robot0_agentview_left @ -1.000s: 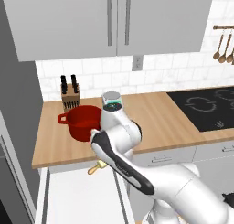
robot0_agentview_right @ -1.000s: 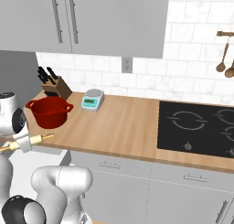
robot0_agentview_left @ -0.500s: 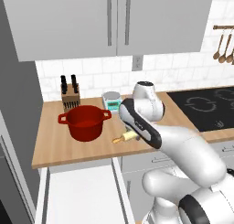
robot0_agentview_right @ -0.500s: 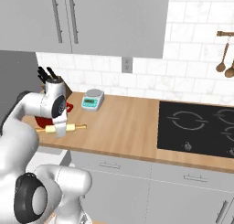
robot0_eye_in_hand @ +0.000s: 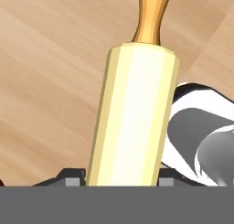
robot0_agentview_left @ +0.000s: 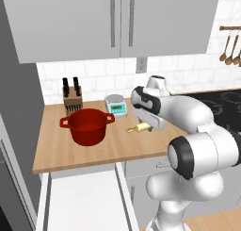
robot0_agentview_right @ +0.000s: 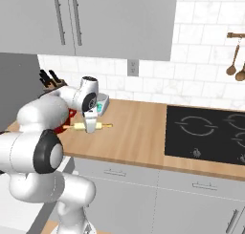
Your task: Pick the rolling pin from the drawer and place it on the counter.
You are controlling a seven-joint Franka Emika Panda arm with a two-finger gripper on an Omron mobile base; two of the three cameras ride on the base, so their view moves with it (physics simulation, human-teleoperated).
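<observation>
The gripper (robot0_agentview_right: 90, 128) is clamped on the rolling pin (robot0_agentview_right: 88, 126), its two fingers pressed against the pale barrel from either side. In the hand view the rolling pin (robot0_eye_in_hand: 132, 113) runs straight up between the dark finger tips, and one orange-brown knob handle sticks out beyond the barrel over the wood grain of the counter (robot0_eye_in_hand: 50, 72).

From the left side, the rolling pin (robot0_agentview_left: 140, 127) sits low over the counter (robot0_agentview_left: 61, 147), out past the front of the arm, between the red pot (robot0_agentview_left: 87, 126) and the cooktop (robot0_agentview_left: 226, 100). Whether it touches the wood or hangs just above it, I can't tell. From the right side it lies roughly level, both handle ends poking out to either side of the gripper, above the counter (robot0_agentview_right: 139, 137).

The drawer (robot0_agentview_left: 82, 202) stands pulled out below the counter's front edge, its white inside showing.

Behind the pin a small kitchen scale (robot0_agentview_left: 116, 104) with a teal display sits near the wall, and a knife block (robot0_agentview_left: 72, 100) stands beside the pot. The scale's display is too small to read.
</observation>
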